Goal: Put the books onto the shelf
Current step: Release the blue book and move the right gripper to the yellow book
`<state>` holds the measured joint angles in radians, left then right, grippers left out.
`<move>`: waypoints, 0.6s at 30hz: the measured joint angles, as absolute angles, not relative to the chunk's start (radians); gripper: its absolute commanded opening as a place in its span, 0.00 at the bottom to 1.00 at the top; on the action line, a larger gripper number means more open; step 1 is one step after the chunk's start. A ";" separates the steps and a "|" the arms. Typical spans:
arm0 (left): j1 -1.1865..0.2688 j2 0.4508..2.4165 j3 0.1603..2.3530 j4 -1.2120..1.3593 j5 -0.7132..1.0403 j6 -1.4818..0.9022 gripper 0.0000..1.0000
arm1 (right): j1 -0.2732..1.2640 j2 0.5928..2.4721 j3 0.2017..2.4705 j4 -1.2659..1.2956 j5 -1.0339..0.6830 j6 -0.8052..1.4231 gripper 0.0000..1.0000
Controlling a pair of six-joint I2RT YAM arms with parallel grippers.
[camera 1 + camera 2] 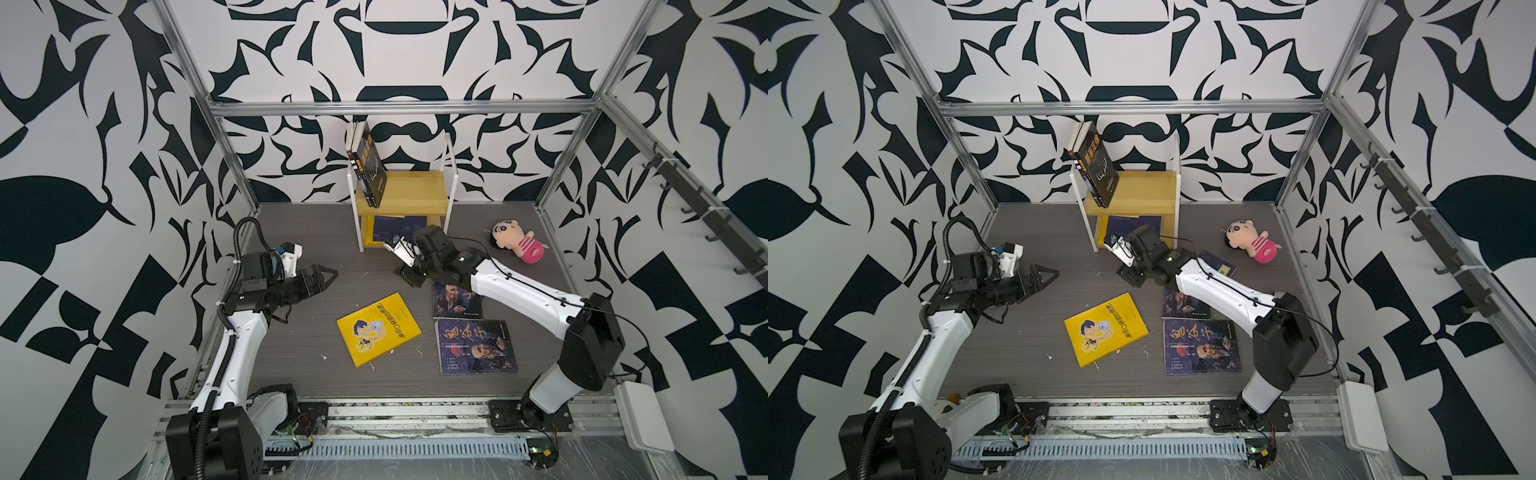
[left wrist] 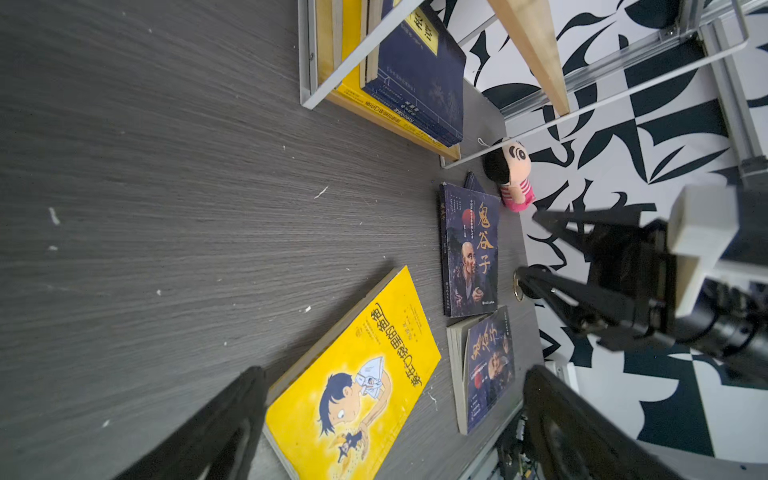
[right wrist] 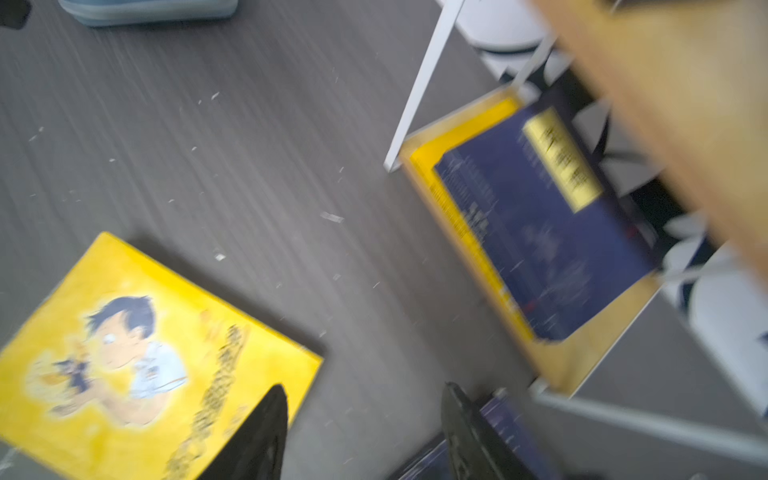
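Three books lie flat on the table (image 1: 291, 232) toward its near edge: yellow cartoon book (image 1: 378, 328), small portrait book (image 1: 455, 300), larger portrait book (image 1: 476, 347). A fourth, the navy book (image 1: 1219, 264), sits beyond the right arm.

Shelf (image 1: 415, 193) stands mid far edge. Its lower board holds a navy-over-yellow stack (image 1: 399, 226); black books (image 1: 370, 166) lean on the top board.

Right gripper (image 3: 365, 399): fingers spread, nothing between them, well above the table in front of the shelf. Left gripper (image 1: 326, 280): spread wide, empty, near the left edge.

Risks (judgement):
- A knock on the frame could topple the leaning black books.
- Thin covers flat on the table may slip or crumple in a pinch.
- Pushing more into the lower tier could shove the stack out.

Legible: 鬼谷子 on both portrait covers; the yellow cover appears to read 装在口袋里的爸爸. The navy label is blurred.
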<state>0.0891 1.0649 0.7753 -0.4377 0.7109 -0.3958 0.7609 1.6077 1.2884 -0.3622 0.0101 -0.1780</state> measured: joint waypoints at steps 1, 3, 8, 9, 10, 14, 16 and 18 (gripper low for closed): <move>0.089 1.071 0.775 -0.448 0.712 -0.413 1.00 | 0.772 1.594 1.261 -0.360 0.021 -0.121 0.61; 0.089 1.093 0.774 -0.471 0.711 -0.453 1.00 | 0.787 1.557 1.193 -0.354 0.041 0.021 0.59; 0.093 1.127 0.662 -0.479 0.720 -0.582 1.00 | 0.785 1.486 1.020 -0.319 0.051 0.323 0.57; 0.093 1.135 0.625 -0.481 0.717 -0.606 1.00 | 0.785 1.481 0.985 -0.303 0.048 0.373 0.57; 0.093 1.147 0.596 -0.488 0.712 -0.626 1.00 | 0.786 1.480 0.955 -0.284 0.045 0.410 0.57; 0.091 1.206 0.553 -0.505 0.691 -0.682 0.98 | 0.792 1.487 0.857 -0.236 0.022 0.527 0.57; 0.090 1.210 0.551 -0.495 0.680 -0.697 0.98 | 0.792 1.494 0.835 -0.215 0.017 0.558 0.57; 0.088 1.218 0.549 -0.490 0.668 -0.712 0.98 | 0.793 1.509 0.829 -0.194 0.004 0.580 0.56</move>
